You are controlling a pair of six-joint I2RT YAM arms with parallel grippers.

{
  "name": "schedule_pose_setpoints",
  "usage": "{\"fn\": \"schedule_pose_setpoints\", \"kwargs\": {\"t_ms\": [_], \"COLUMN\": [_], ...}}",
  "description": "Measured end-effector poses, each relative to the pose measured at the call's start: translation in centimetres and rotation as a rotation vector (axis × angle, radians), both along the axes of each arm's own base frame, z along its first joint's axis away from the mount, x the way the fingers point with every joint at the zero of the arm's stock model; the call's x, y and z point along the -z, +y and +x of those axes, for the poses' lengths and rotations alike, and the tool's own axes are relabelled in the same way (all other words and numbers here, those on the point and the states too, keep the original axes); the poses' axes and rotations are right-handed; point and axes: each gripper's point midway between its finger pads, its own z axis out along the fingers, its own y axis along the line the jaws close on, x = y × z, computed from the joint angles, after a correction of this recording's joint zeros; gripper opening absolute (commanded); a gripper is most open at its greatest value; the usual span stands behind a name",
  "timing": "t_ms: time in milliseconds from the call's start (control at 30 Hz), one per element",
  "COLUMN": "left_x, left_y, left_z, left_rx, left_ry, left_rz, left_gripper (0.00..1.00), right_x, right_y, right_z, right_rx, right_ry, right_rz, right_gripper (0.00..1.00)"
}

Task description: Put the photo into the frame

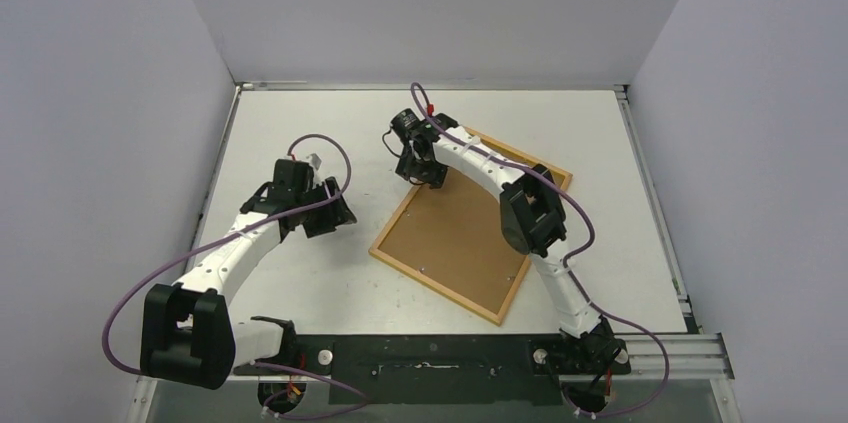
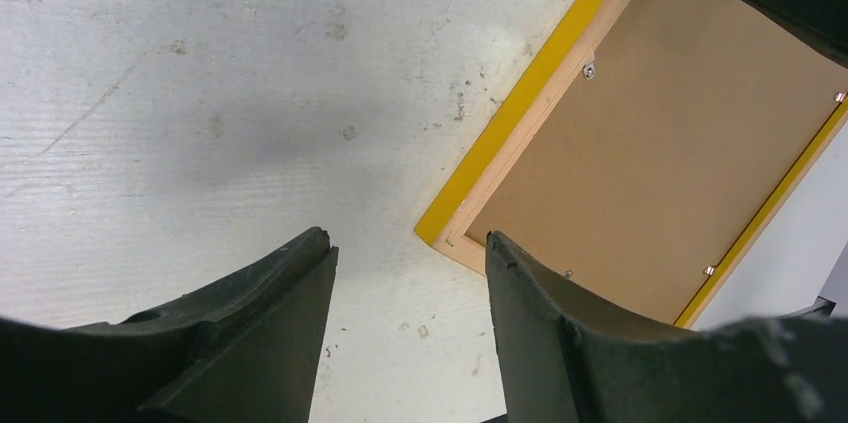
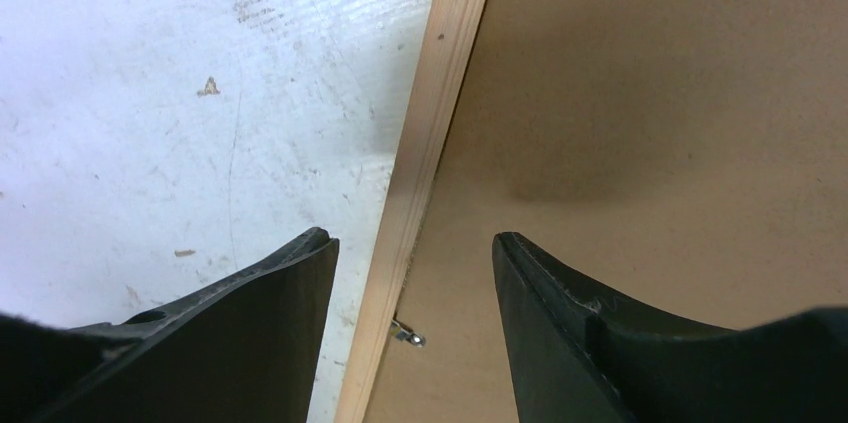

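Left tool (image 2: 410, 243) is open over the white surface (image 2: 200, 93) near a corner of the frame (image 2: 505, 123); right tool (image 3: 412, 243) is open above the frame's wooden edge.

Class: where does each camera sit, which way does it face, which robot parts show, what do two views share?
Top external: above, behind both arms, looking down on them and the table.
Left wrist: on its arm, looking down past the left gripper at a corner of the frame.
Right wrist: on its arm, looking down; right gripper astride the frame's edge.
Shared: the frame.
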Motion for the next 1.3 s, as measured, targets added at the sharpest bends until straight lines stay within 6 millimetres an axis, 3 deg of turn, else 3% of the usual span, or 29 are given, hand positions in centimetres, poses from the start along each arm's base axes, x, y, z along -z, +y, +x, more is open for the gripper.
{"fn": "schedule_pose_setpoints", "kwargs": {"t_ms": [167,267,400,733,1033,1133,1233,1300], "left_x": [0.2,0.6,1.0,1.2,1.2,1.1,1.1,1.1], "left_y": [0.2,0.4,0.7,1.1,1.2,1.2,1.2,1.2], "left_z": [-0.4,-1.2,-2.2,-2.8,-2.9,-2.9,-2.9,-2.9], "left_rx": [0.006,0.018,0.024,0.033,0.032,0.033,0.033,0.034], "left_ry": [0.014,0.047,0.084,0.102,0.108,0.106,0.106,0.106], "left_rz": [0.009,0.024,0.040,0.063,0.067,0.066,0.066,0.066], "left_gripper": [0.55,0.55,0.55,0.56,0.59,0.59,0.60,0.63], "right_x": [1.0,1.6,2.3,1.9,2.8,2.9,2.9,2.8], "right_y": [0.7,1.0,1.2,1.2,1.3,1.2,1.1,1.1], "right_z": [0.6,0.9,0.8,0.2,0.5,0.4,0.3,0.3], "right_rx": [0.015,0.020,0.015,0.004,-0.007,-0.011,-0.009,0.001], "right_ry": [0.001,0.002,-0.003,-0.019,-0.007,-0.004,0.001,0.003], "right_rz": [-0.002,-0.013,-0.043,-0.094,-0.116,-0.123,-0.126,-0.123], "right_gripper": [0.56,0.45,0.40,0.33,0.32,0.23,0.06,0.00]}}
